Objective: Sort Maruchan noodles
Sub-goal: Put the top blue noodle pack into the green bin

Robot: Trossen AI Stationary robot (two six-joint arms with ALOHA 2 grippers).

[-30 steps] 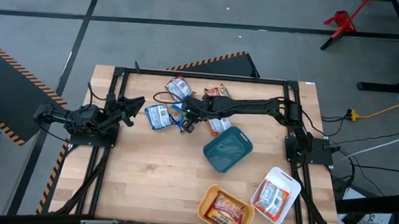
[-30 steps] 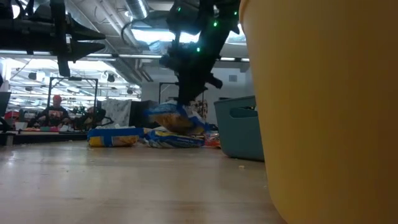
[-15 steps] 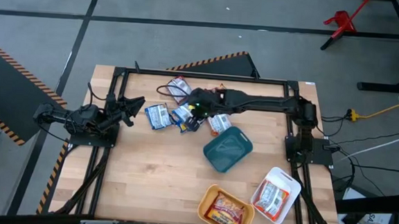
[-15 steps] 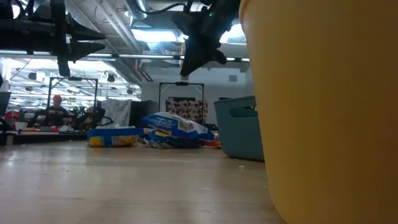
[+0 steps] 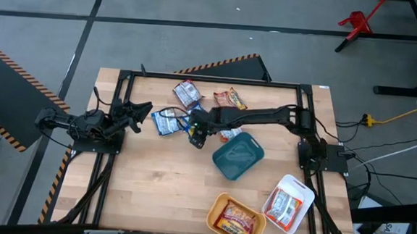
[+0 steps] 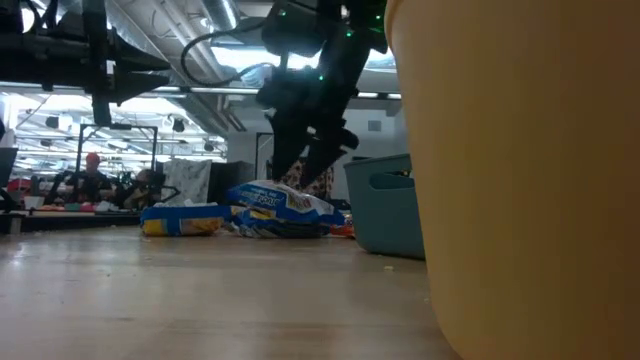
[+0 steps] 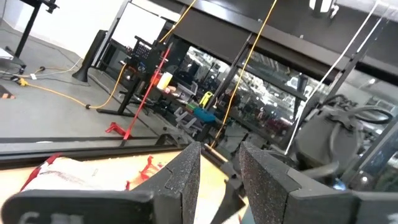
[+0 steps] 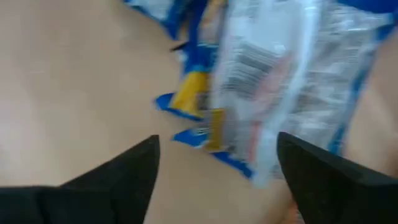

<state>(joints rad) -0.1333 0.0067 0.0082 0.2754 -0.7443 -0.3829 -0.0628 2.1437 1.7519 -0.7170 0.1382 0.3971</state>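
Several Maruchan noodle packets lie at the far middle of the table: blue-and-white ones (image 5: 166, 120) (image 5: 187, 94), an orange-red one (image 5: 229, 98), and one (image 5: 227, 133) partly under my right arm. My right gripper (image 5: 197, 135) hangs open, pointing steeply down, just over a blue-and-white packet (image 6: 282, 200) that rests on another packet. In the right wrist view this packet (image 8: 280, 74) shows between the spread fingers. Whether the fingertips touch it I cannot tell. My left gripper (image 5: 145, 107) waits at the left edge, open and holding nothing.
A teal tray (image 5: 243, 161) stands right of the pile, close to my right arm. Near the front edge an orange tray (image 5: 218, 205) holds an orange-yellow packet, and a white tray (image 5: 296, 186) holds a red-and-white one. Bare wood lies at the front left.
A second ago my right gripper was shut low at the blue-and-white packet, which sat a little raised. The gripper then rose shut without it, and the packet lay back on the pile. Now it has come down again toward the near edge and opened over the packet.
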